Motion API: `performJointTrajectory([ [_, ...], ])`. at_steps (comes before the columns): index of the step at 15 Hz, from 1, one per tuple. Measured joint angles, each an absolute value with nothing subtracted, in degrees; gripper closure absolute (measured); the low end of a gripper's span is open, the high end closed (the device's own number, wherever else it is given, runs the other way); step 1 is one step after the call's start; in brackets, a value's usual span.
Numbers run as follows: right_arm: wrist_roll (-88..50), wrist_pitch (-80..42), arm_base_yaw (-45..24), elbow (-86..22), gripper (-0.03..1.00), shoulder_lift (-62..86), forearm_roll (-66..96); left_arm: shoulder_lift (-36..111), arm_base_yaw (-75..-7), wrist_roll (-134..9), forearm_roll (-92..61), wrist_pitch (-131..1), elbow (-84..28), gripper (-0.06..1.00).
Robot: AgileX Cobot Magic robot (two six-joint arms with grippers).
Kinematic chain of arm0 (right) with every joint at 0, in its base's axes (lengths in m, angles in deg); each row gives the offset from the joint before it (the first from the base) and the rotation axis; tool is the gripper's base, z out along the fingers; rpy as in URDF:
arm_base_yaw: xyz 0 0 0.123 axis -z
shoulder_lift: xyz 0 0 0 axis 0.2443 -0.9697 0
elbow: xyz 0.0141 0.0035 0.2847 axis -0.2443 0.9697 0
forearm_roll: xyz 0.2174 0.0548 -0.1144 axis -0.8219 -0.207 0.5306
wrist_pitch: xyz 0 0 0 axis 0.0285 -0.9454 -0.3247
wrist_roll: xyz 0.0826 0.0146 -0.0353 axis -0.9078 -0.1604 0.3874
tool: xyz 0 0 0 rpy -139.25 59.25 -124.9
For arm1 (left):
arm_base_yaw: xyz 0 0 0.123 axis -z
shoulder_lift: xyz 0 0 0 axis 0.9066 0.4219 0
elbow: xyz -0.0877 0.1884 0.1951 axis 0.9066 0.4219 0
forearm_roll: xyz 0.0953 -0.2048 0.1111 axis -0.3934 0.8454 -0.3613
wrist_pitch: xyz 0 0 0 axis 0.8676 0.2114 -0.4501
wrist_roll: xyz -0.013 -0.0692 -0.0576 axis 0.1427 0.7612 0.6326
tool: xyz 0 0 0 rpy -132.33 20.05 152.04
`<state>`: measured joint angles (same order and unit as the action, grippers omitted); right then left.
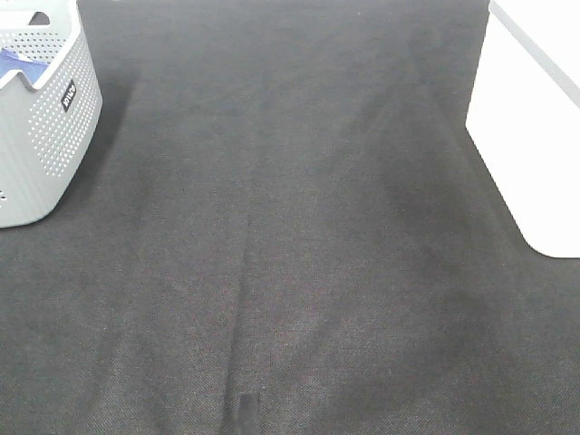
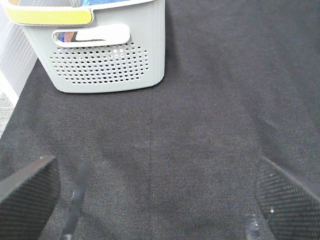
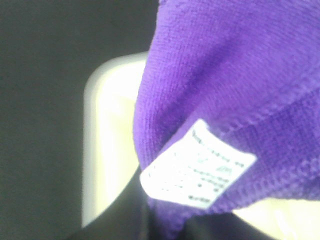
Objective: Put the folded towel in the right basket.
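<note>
A purple towel with a white care label hangs right in front of the right wrist camera and fills most of that view. It hangs over the rim corner of the white right basket, which also shows at the right edge of the high view. My right gripper is almost wholly hidden by the towel and seems shut on it; only a dark finger shows. My left gripper is open and empty, well above the dark cloth. Neither arm shows in the high view.
A grey perforated basket with blue and yellow cloth inside stands at the far left, also ahead of the left gripper. A dark cloth covers the table between the two baskets.
</note>
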<state>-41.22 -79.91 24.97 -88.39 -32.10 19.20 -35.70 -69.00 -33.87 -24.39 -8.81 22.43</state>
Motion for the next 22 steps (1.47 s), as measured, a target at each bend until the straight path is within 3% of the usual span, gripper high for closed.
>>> performJointTrajectory([
  [1, -41.05, -79.96, 24.97, -86.96, 0.88, -32.78, 20.81, -35.70, -69.00, -33.87, -24.39, -8.81, 22.43, -0.05],
  [2, -41.05, -80.14, 24.97, -85.82, 0.80, -34.22, 22.52, -35.70, -69.00, -33.87, -24.39, -8.81, 22.43, -0.05],
  [5, -41.85, -80.08, 24.97, -85.24, 0.26, -37.83, 22.93, -35.70, -69.00, -33.87, -24.39, -8.81, 22.43, -0.05],
  [6, -41.85, -80.08, 24.97, -85.07, 0.12, -38.11, 22.52, -35.70, -69.00, -33.87, -24.39, -8.81, 22.43, -0.05],
  [7, -42.82, -80.08, 24.97, -85.07, 0.04, -38.11, 22.52, -35.70, -69.00, -33.87, -24.39, -8.81, 22.43, -0.05],
  [13, -42.71, -80.08, 24.85, -84.78, -0.01, -34.68, 24.13, -35.70, -69.00, -33.87, -24.39, -8.81, 22.43, -0.05],
  [17, -42.88, -79.85, 18.32, -81.40, -0.01, -26.25, 24.07, -35.70, -69.00, -33.87, -24.39, -8.81, 22.43, -0.05],
  [19, -41.85, -79.68, 15.23, -72.81, -0.01, -18.75, 23.44, -35.70, -69.00, -33.87, -24.39, -8.81, 22.43, -0.05],
  [22, -41.85, -79.68, 14.94, -50.29, -0.01, 1.54, 22.87, -35.70, -69.00, -33.87, -24.39, -8.81, 22.43, -0.05],
])
